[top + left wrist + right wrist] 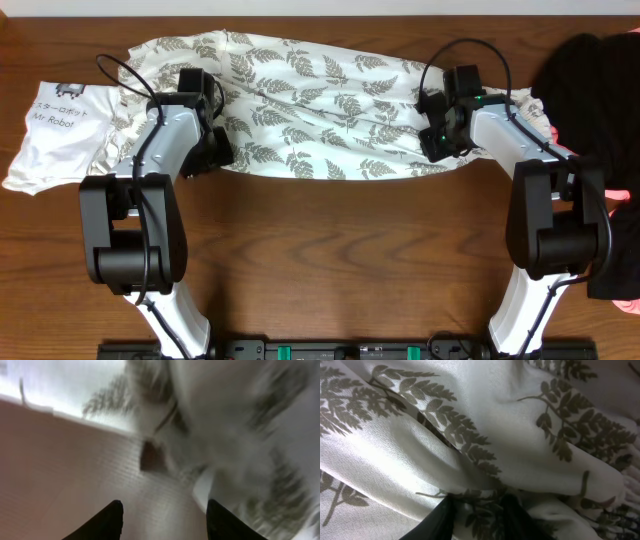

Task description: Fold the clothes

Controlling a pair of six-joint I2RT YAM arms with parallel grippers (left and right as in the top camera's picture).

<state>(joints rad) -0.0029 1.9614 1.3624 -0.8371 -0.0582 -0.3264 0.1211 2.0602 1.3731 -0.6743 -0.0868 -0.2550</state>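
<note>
Dark brown wooden table (pixel 330 250) with visible grain, evenly lit.

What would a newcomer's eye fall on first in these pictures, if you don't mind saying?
The long white fern-print garment stretches across the far side of the table, with the left gripper and right gripper at its near edge, towards either end. Next come the white "Mr Robot" shirt at the left edge and a black garment on the right.

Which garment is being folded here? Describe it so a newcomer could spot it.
On the wooden table, look across the far middle. The long garment bunched there is white with grey fern leaves all over, unlike the white shirt printed Mr Robot at its left and the black clothing on the right.
</note>
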